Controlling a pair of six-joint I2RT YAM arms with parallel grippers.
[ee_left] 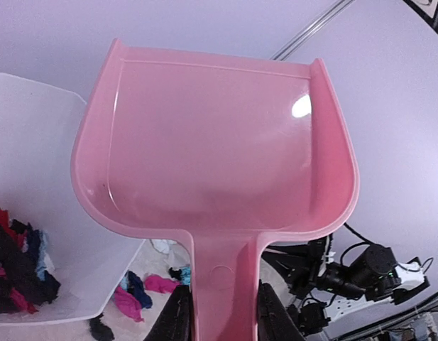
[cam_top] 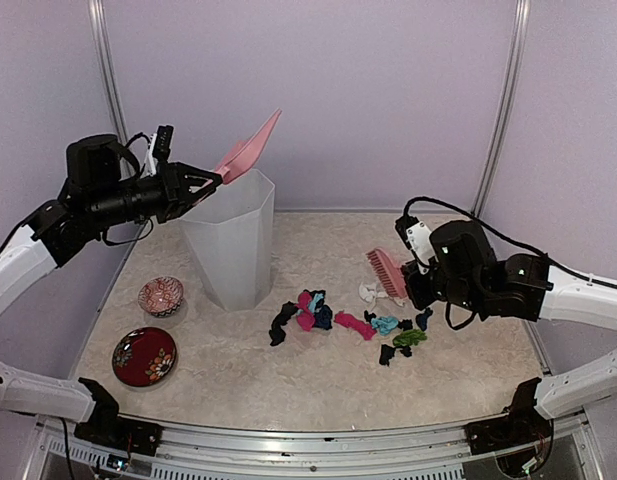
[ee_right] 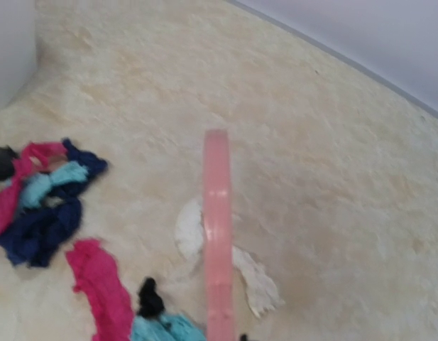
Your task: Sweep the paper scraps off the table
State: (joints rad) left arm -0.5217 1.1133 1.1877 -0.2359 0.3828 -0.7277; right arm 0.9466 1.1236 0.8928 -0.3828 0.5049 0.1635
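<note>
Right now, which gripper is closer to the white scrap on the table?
Right. The right gripper holds the brush just beside the white scrap. The left gripper is far off, holding the dustpan over the bin.

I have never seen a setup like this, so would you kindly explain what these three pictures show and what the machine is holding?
These are two robot arms fixed at the near edge of a table, seen by three cameras. The wide picture comes from a fixed camera above and behind the arms. The other two come from cameras on each wrist.

The left end effector grips the handle of a pink dustpan, raised and tilted over a translucent white bin. The left wrist view shows scraps already in that bin. The right end effector, hidden behind its arm in the wide view, appears to hold a pink brush beside the pile.

On the table lie the paper scraps, crumpled bits in black, magenta, teal, navy, green and white, plus a small red bowl and a red plate.
</note>
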